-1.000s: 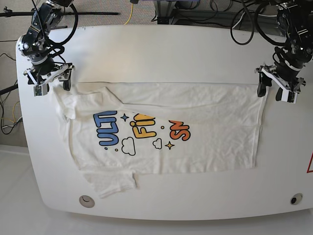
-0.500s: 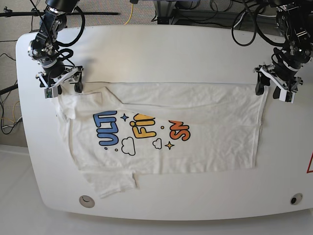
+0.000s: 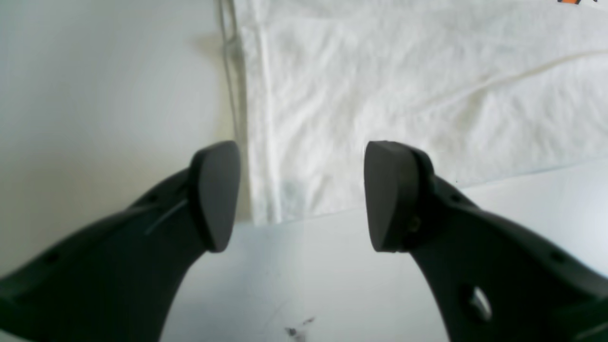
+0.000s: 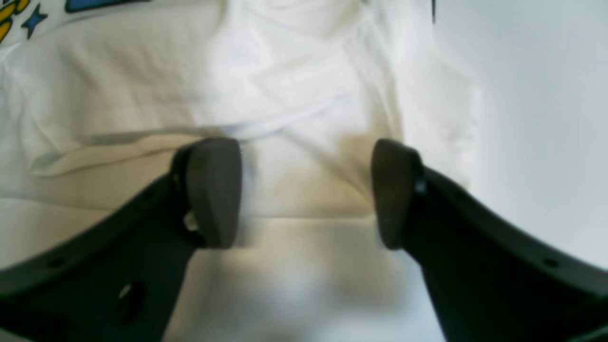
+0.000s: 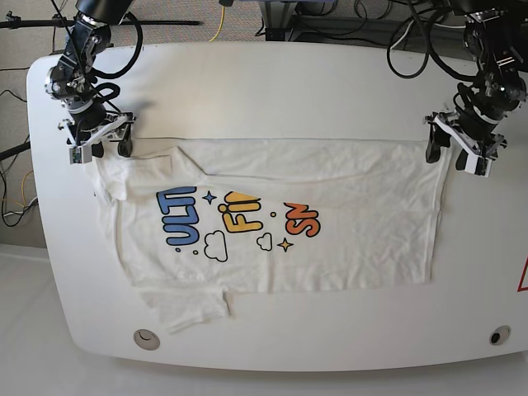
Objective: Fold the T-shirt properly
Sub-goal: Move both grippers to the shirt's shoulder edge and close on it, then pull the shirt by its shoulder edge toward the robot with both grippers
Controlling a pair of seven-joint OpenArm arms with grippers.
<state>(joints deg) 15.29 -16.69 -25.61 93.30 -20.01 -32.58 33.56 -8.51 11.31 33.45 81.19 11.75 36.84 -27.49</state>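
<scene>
Two robot hands are at the far corners of a white T-shirt (image 5: 280,219) spread on a white desk (image 5: 272,82). The left hand (image 3: 301,194), seen at the right of the overhead view, has its two dark fingers (image 3: 216,194) spread apart with nothing between them; from its wrist camera they straddle the shirt's bottom corner, one finger over bare desk, the other over cloth, the hem running just beside the first. The right hand (image 4: 306,192), at the left of the overhead view, also has its fingers (image 4: 213,190) apart and empty, over the rumpled cloth of a sleeve and shoulder. Whether either hand touches the cloth cannot be told.

The shirt lies sideways across the middle of the desk, its far half folded over so that only part of the colourful print (image 5: 235,219) shows: blue, yellow and orange letters with clouds and stars. One sleeve (image 5: 186,305) sticks out toward the near edge. Dark cables (image 5: 417,41) trail behind the desk.
</scene>
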